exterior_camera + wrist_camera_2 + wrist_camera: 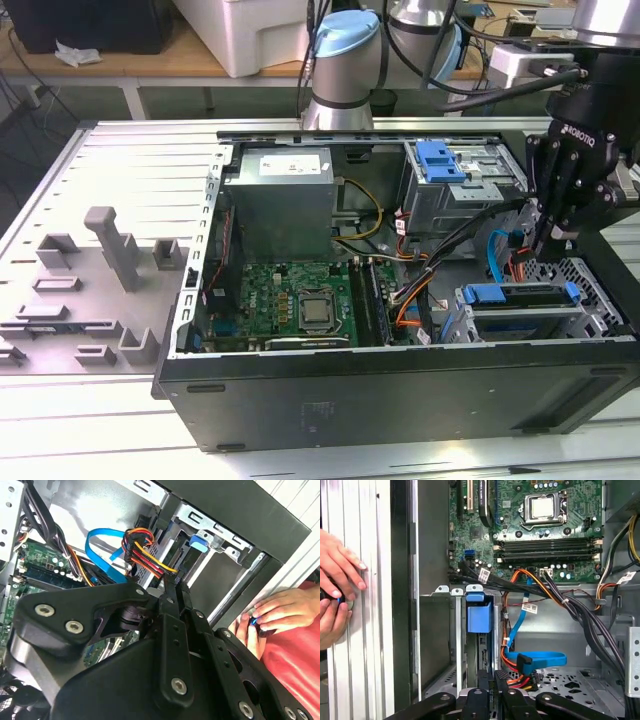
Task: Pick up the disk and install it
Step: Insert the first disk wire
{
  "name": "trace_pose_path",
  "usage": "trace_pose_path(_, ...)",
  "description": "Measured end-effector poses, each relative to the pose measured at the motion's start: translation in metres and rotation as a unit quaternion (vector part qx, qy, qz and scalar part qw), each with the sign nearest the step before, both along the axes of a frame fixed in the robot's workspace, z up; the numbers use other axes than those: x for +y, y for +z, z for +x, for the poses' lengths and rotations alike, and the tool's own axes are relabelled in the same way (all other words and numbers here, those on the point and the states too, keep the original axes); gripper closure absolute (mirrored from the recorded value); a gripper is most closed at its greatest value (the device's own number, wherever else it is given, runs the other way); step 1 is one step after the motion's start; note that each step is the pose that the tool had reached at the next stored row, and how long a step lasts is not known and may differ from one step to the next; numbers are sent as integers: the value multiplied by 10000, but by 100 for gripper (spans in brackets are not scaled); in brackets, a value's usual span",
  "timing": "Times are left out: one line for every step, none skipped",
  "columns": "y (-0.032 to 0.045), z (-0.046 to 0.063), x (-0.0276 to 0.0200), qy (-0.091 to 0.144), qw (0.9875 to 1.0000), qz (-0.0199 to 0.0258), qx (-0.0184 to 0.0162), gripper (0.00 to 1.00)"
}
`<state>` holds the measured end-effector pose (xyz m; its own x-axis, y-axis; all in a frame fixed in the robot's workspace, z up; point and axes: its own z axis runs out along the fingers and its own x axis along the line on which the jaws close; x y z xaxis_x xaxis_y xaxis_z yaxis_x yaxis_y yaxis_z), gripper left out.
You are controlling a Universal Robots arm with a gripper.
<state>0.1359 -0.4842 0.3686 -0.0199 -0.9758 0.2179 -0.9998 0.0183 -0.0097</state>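
We see the computer case [400, 385] lying open on its side on the slatted table [130, 160]. The robot's gripper [548, 240] hangs inside the case at the exterior view's right, just above the drive cage [600, 300]. In the second wrist view its two black fingers [170, 630] lie almost together, most likely with something thin between them. Their tips sit near a bundle of red, yellow and black power wires [145, 562]. The disk [520, 293] sits in the drive cage, not in the claw. It is seen edge-on, with its blue carrier rail running along the top of the slot. In the first wrist view the carrier's blue tab [479, 612] stands at the cage mouth, directly in line with the fingertips. A flat blue data cable [540, 657] loops just beside the cage. The green motherboard [290, 300] covers the case floor, with the grey power supply [280, 205] beyond it. A separate blue latch piece [440, 160] sits in the upper bay. A person's hands [335, 590] rest on the table beside the case, closed round something small that we cannot make out.
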Motion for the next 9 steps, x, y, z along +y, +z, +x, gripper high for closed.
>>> trace_pose_path(-1,0,-6,-4,10000,2,0,83)
trace_pose_path(-2,0,-13,-9,10000,7,0,83)
trace_pose_path(-4,2,-24,-16,10000,24,0,83)
trace_pose_path(-4,6,-29,-20,10000,39,0,83)
trace_pose_path(-5,13,-33,-30,10000,65,0,83)
trace_pose_path(-6,21,-35,-49,9999,102,0,83)
trace_pose_path(-6,24,-36,-61,9999,119,0,83)
trace_pose_path(-7,24,-39,-77,9999,134,0,83)
trace_pose_path(-8,24,-46,-91,9999,147,0,83)
